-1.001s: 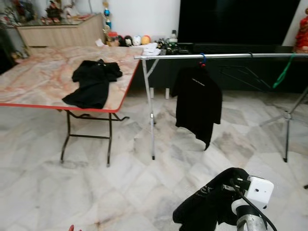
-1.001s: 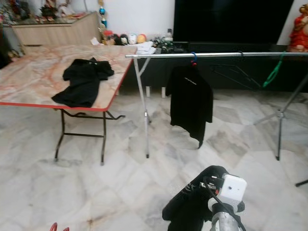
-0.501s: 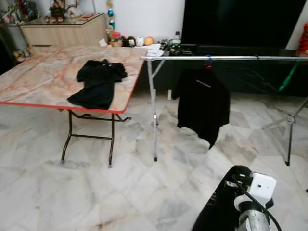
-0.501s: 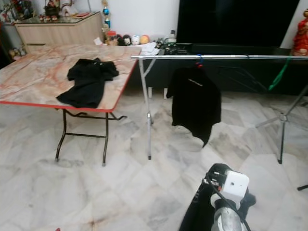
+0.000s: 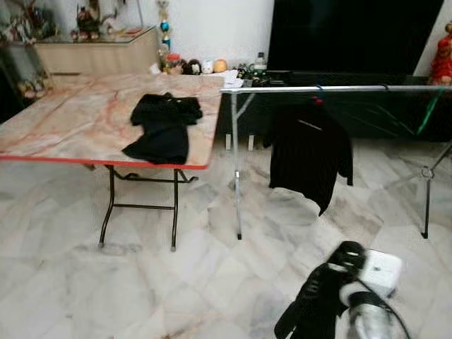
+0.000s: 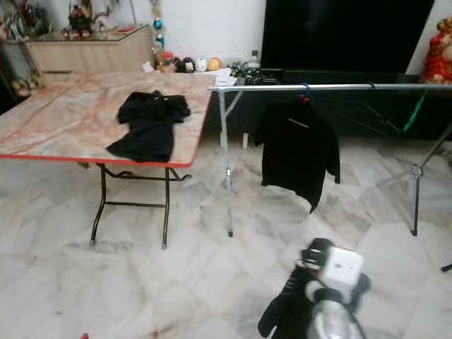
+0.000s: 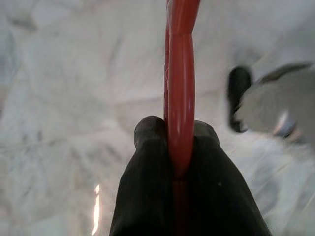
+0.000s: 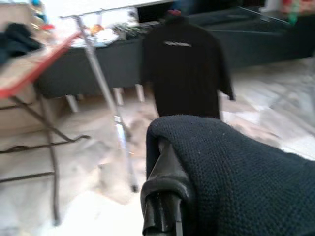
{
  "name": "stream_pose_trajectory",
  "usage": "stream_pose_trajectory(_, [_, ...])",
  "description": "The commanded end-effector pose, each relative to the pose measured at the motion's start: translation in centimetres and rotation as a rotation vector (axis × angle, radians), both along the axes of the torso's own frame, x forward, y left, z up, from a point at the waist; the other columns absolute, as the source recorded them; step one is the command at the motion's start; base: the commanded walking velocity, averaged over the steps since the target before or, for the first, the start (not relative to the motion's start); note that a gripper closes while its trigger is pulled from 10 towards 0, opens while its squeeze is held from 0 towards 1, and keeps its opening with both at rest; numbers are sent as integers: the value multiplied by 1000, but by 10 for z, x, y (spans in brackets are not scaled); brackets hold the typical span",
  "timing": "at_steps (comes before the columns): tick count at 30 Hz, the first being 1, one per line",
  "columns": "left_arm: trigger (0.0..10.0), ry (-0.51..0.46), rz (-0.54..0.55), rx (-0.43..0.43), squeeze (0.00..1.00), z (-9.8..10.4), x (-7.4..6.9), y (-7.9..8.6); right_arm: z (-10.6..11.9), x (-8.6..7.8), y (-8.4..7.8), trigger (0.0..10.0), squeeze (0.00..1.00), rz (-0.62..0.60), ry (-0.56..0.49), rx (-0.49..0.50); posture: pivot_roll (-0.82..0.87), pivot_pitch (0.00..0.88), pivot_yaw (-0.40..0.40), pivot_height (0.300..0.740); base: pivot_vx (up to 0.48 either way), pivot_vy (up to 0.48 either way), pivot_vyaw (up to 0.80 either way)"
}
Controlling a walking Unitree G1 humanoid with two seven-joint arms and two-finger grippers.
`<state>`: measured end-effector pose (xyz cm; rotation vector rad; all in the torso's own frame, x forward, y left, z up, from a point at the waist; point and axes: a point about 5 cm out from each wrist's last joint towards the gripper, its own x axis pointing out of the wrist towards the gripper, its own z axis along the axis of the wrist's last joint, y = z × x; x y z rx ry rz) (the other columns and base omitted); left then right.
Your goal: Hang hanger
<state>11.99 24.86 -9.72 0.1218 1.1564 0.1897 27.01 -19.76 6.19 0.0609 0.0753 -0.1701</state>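
The left gripper [image 7: 179, 147] is clamped tight on a red hanger [image 7: 180, 83], both black fingers [image 7: 147, 177] pinching the plastic bar between them, and it hangs low over the marble floor [image 5: 70, 282]. Just a sliver of that hanger peeks up at the bottom edge of the head view.

Over on the other side, the right gripper [image 8: 165, 196] is low and out front, with a dark garment [image 8: 236, 167] draped right over it. Whether those fingers are pinched or apart I can't tell, the cloth covers them. From the head you see the white wrist camera [image 6: 337, 266] with the garment bunched just below it and toward the robot's left.

Well ahead of the right gripper stands the rail [image 5: 332, 89], a silver bar on thin legs. A black shirt [image 5: 309, 152] hangs from it, on a hanger with a red and blue hook, almost straight ahead of that gripper. Further along the rail, off to the right, a green hanger [image 5: 426, 111] dangles, and there's a dark one beside it, too faint to make out well.

Ahead of the left gripper and well apart from it is the folding table [image 5: 63, 123], marble-patterned top with a red edge. Another black shirt [image 5: 164, 127] lies crumpled on it, near the corner closest to the rail. The table's corner sits just beside the rail's end leg.

The picture is a bit smeared.
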Motion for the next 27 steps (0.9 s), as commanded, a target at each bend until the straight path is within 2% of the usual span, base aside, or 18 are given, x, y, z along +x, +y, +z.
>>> stream_pose_trajectory(1, [10000,-6,-3,4,0,1,2,1,6,3,-10,10000,0,-29,-28,-22,9,0,38,740,0,424,0])
stream_pose_trajectory(9, [10000,-7,31,-2,0,0,-4,5,15,16,-12,10000,0,-10,-43,-39,41,0,5,740,0,422,0])
stream_pose_trajectory(27, [10000,-7,31,-2,0,0,-4,5,15,16,-12,10000,0,-10,-43,-39,41,0,5,740,0,424,0])
